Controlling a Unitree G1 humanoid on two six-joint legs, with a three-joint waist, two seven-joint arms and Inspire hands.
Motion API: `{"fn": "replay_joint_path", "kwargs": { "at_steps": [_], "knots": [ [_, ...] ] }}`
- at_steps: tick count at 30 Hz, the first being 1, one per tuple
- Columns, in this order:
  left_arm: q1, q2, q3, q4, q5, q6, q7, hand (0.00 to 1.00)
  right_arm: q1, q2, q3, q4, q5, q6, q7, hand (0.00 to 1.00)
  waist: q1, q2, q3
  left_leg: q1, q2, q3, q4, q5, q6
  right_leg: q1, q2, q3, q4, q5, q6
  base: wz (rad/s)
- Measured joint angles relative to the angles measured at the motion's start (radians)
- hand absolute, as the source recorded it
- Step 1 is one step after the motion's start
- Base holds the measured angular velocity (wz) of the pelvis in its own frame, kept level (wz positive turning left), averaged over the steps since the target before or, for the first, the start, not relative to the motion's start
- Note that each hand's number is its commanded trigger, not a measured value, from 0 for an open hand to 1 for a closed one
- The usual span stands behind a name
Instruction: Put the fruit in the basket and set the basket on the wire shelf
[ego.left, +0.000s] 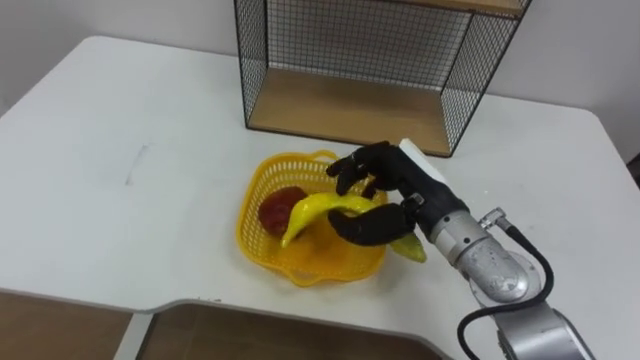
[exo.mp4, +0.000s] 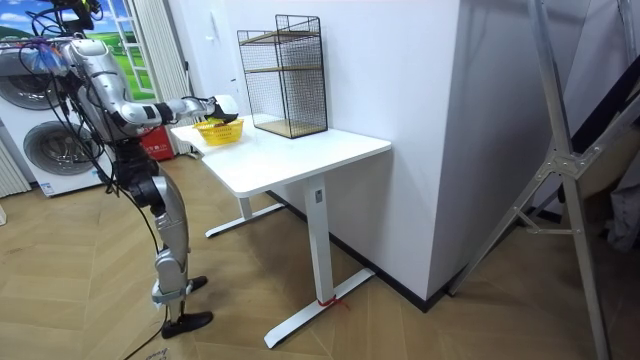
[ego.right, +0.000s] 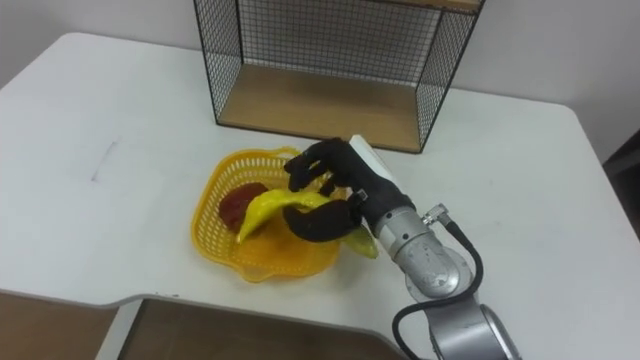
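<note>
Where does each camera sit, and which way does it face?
Left eye view: on the head, looking down at table, basket, banana; right hand and forearm show.
Right eye view: beside it, same scene.
Room view: across the room, facing the whole robot, table and wire shelf; shares the basket.

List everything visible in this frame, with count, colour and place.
basket: one, yellow, on the table in front of the wire shelf
banana: one, yellow, across the basket, gripped by the right hand
red fruit: one, red, inside the basket
wire shelf: one, black wire with wooden boards, at the table's far edge
table: one, white, against the wall
washing machines: two, white, behind the robot
right hand: one, black, curled round the banana
</note>
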Motion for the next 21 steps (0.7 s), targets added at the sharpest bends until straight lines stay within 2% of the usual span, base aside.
{"fn": "replay_joint_path", "kwargs": {
  "at_steps": [21],
  "knots": [
    [-0.005,-0.001,-0.01,-0.031,0.0,0.007,-0.008,0.0,0.0,0.019,0.006,0.037,0.0,0.0,0.001,0.0,-0.002,0.002,0.0005,-0.003,-0.001,-0.003,-0.007,0.0,0.0,-0.001,0.002,0.001,-0.01,0.001,-0.001,0.0]
  ]
}}
